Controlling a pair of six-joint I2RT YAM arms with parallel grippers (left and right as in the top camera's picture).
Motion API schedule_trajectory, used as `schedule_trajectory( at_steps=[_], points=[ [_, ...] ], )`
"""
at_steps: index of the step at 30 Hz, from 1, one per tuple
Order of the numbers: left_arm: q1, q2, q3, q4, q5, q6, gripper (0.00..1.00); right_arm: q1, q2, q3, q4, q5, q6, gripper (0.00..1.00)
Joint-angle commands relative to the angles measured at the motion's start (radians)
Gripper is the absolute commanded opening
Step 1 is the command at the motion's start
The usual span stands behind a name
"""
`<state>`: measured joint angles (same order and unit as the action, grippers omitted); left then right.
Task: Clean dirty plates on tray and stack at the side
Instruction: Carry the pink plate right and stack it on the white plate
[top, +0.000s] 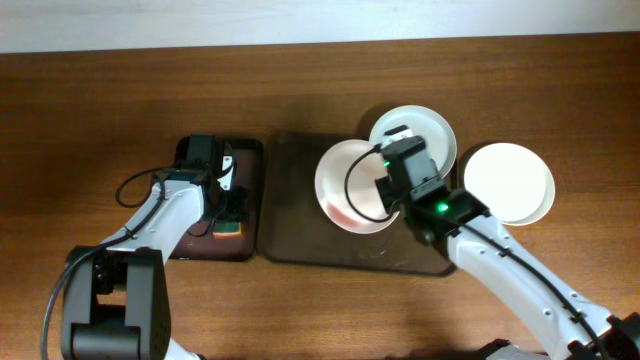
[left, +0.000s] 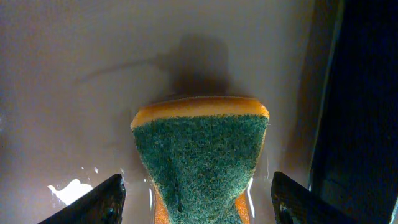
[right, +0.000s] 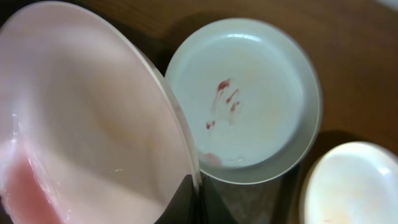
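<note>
Held plate (top: 345, 185): tilting over the middle of the tray (top: 300, 240), its rim sitting clamped between the jaws of the right gripper (top: 388, 200), a pinkish smear showing near its lower edge. Smeared plate (right: 249, 93): lying flat at the tray's far right corner, reddish streaks showing in its middle. Third plate (top: 510, 180): resting on the table (top: 100, 100) just beside the tray's right edge. Left gripper (left: 198, 186): hanging over the small dark tray (top: 252, 170), jaws standing apart either side of a green-and-orange sponge (left: 199, 149), not pinching it.
</note>
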<state>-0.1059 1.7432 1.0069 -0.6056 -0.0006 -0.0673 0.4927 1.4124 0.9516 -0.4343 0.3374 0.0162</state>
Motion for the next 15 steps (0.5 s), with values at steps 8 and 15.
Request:
schedule_trajectory(
  at_steps=[8,15],
  points=[
    [0.004,0.007,0.003,-0.001,0.004,0.008,0.74,0.275,-0.026,0.011,0.152,0.552,-0.175,0.04],
    [0.004,0.007,0.003,-0.001,0.004,0.008,0.75,0.299,-0.026,0.012,0.213,0.620,-0.200,0.04]
  ],
)
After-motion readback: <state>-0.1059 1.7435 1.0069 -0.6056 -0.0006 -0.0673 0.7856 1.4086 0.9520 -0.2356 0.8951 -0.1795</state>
